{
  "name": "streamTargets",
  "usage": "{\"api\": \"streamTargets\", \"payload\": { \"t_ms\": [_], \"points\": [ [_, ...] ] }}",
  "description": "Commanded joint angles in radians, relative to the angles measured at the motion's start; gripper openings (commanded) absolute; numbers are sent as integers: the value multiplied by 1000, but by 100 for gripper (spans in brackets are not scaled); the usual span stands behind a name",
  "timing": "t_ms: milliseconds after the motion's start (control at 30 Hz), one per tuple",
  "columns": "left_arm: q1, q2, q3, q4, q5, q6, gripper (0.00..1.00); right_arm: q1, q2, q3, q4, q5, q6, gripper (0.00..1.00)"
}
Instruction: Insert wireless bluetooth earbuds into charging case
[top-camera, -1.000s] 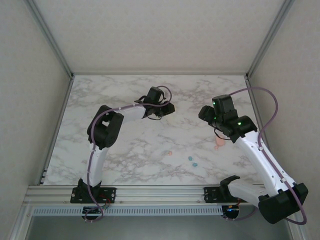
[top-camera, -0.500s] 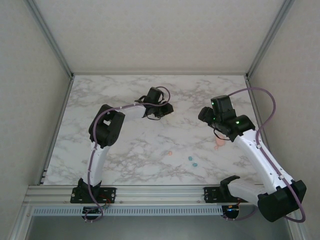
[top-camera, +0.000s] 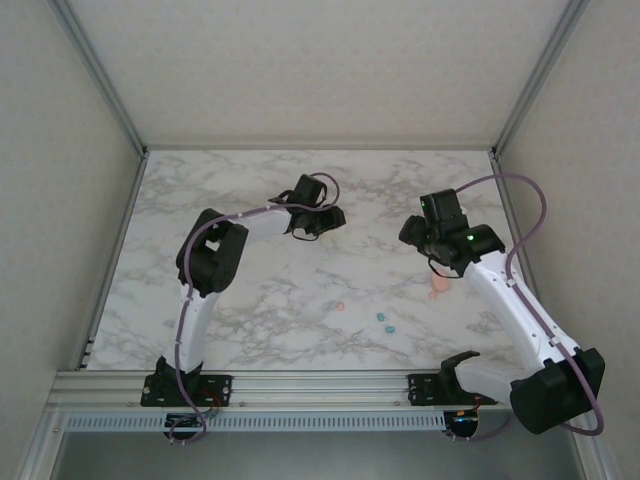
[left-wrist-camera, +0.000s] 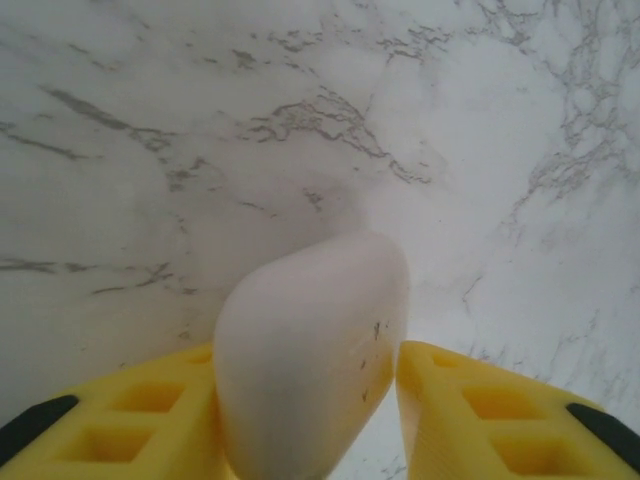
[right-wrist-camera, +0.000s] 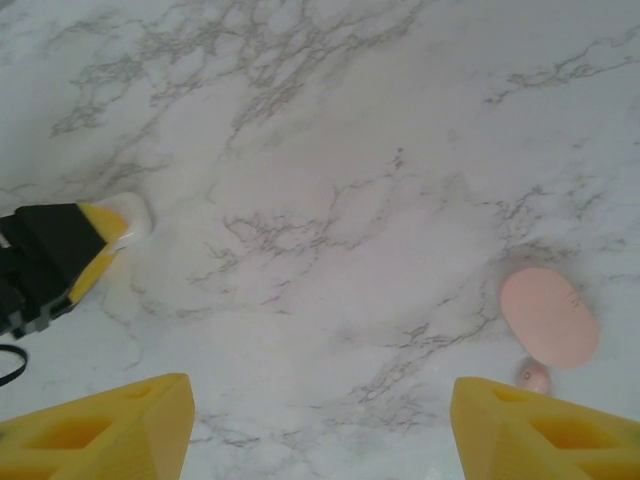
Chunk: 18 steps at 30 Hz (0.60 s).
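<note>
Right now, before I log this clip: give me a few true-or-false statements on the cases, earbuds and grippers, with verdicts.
1. Between the jaws of the left gripper sits a white case. True.
2. The right gripper holds the pink case. False: its jaws stand open with nothing between them, and that case lies on the table.
3. Two teal earbuds lie on the table. True.
4. The pink earbud sits inside the pink case. False: it lies on the table beside the case.

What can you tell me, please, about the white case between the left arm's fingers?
The white case is a smooth, rounded, pebble-shaped shell, seemingly matte plastic, with small dark specks on one side. No seam shows. It appears to rest on the marble table between the yellow fingers; whether they grip it is unclear.
</note>
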<state>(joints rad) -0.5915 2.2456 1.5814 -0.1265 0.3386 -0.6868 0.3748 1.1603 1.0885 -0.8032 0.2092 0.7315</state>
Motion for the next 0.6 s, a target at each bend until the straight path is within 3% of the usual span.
{"api": "streamTargets", "payload": {
  "t_ms": [0,200,367,567],
  "points": [
    [16,-53,9,-114,-75,48,47,-55,11,-31,-20,-11,-25,71],
    [28,-118,-60,-88,-74,85,58,-243,25,-137,64,-206,-39,73],
    [36,-217,-145,-84,-98,130,63,-389,40,-189,73,-236,-75,76],
    [38,-377,-294,10,-109,157,63,-413,142,-191,53,-244,-165,76]
  ]
}}
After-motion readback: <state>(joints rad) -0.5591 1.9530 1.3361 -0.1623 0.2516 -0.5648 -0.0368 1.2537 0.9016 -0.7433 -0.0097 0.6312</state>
